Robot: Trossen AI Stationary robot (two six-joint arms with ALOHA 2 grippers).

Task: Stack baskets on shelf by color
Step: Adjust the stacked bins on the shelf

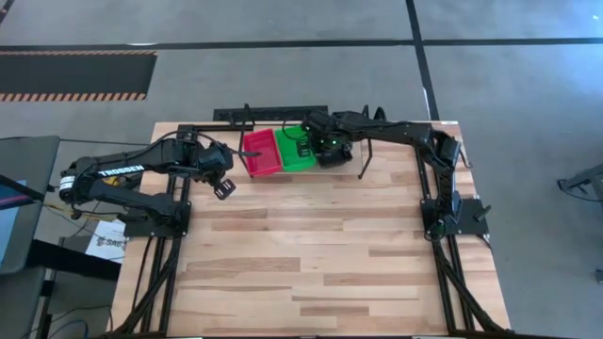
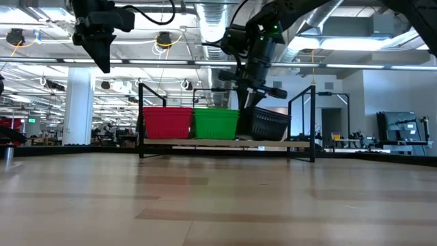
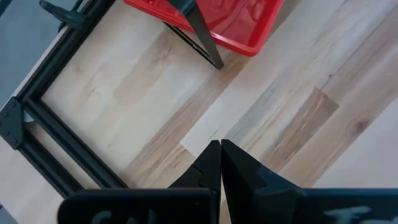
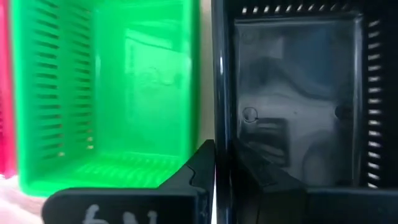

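On the far side of the wooden table (image 1: 320, 254) stands the shelf (image 2: 225, 143), a light board between two black wire uprights, and three groups of baskets sit on it side by side. The red baskets (image 1: 261, 153) are at the left end, the green baskets (image 1: 297, 149) touch them in the middle, and the black baskets (image 2: 268, 124) take the right end, the top one tilted in the level view so its left edge rides higher than its right edge. The right gripper (image 4: 216, 163) reaches in from the right arm's base and hangs over the seam between green and black; its fingers straddle the wall of the black basket with only a narrow gap between them, one finger on the green side and one inside the black basket. Whether they still pinch that wall or have just let go cannot be told. The left gripper (image 3: 221, 163) hovers above bare table planks near the left end of the shelf, just off the red baskets, its two fingers pressed together and holding nothing. From above, that arm stretches across the table's left edge, beside a monitor (image 1: 9, 202) and some paper (image 1: 102, 237) lying off the table.
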